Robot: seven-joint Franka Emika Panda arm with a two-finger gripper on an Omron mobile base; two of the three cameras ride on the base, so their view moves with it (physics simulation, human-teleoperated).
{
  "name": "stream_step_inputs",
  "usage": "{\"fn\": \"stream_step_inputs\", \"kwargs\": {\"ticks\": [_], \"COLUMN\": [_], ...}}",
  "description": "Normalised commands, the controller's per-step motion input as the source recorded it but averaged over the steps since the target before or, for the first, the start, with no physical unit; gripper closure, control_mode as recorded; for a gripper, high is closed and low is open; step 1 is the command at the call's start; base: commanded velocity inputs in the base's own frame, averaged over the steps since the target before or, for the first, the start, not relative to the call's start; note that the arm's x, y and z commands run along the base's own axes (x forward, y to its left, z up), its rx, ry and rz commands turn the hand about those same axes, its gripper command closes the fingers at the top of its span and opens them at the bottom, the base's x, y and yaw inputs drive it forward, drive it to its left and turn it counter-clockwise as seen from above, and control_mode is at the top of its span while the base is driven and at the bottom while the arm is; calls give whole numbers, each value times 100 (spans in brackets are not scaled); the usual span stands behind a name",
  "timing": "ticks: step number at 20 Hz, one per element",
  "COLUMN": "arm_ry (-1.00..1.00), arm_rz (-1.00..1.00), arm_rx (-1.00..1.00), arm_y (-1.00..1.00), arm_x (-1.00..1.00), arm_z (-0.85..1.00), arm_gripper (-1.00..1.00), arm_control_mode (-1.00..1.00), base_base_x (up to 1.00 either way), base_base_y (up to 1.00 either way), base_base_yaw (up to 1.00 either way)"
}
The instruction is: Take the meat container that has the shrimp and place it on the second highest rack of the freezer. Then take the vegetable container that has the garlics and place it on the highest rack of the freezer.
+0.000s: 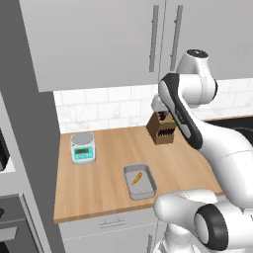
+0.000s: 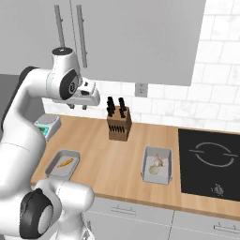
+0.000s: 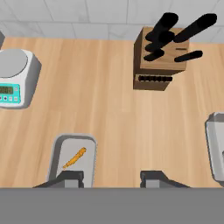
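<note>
so the meat container (image 1: pixel 140 182) is sitting flat on the wooden counter (image 1: pixel 99 188), near its front edge, with the shrimp (image 1: pixel 137 178) lying loose inside it. in the hand view the same tray is lying low in the picture with the gripper (image 3: pixel 113 177) hanging above the counter, one fingertip over the tray's near end and the other over bare wood beside it. the jaws are standing partly apart and are gripping nothing. the vegetable container (image 2: pixel 157 165) with the garlics (image 2: pixel 157 165) is resting well apart from the first tray, in front and to the right of the knife block (image 2: pixel 118 124), just beside the black cooktop (image 2: pixel 211 161). a kitchen scale (image 1: pixel 82 147) is standing further back on the counter.

the tray is looking thin-walled, rigid and light, so it is probably going to lift easily, but its smooth grey wall is likely to be slippery between the pads. the sensible hold is looking like one long side wall, near its middle, with one finger inside and one outside the rim. a grip near a corner is likely to let it swing. the shrimp is small and unfixed, so the tray is needing to travel level, or the piece is liable to slide out over the shallow rim.
</note>
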Motion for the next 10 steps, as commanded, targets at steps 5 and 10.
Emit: {"fn": "stream_step_inputs", "kwargs": {"ticks": [5, 10], "arm_ry": [0, 0], "arm_rz": [0, 37], "arm_rx": [-1, -9], "arm_y": [0, 43], "arm_x": [-20, -73], "arm_z": [-13, -90], "arm_gripper": [-100, -100], "arm_control_mode": [-100, -100], "base_base_x": [0, 0], "base_base_y": [0, 0], "base_base_yaw": [0, 0]}}
